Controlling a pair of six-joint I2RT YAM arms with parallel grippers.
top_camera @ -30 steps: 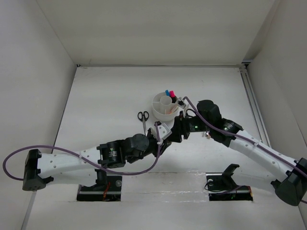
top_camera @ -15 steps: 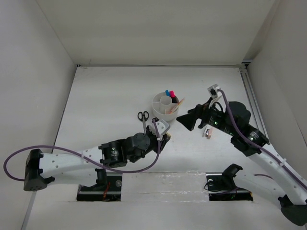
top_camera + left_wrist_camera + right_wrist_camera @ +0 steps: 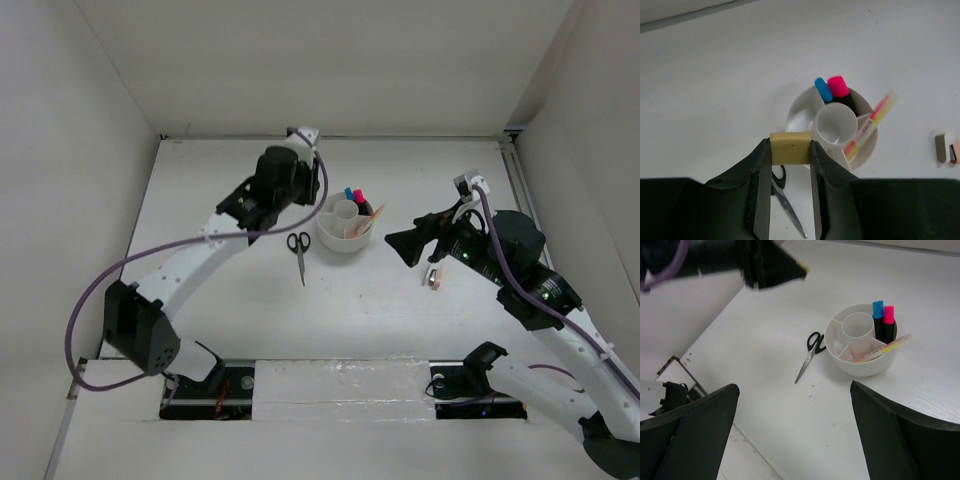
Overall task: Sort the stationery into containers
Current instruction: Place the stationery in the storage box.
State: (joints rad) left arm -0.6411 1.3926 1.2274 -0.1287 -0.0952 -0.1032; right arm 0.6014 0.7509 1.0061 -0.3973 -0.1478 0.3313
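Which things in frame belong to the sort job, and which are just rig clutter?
Job:
- white organiser
- tan eraser, held in left gripper
- scissors
- blue and pink highlighters
- yellow and red pens
- loose erasers near right gripper

Not job:
- purple cable
- arm base mounts
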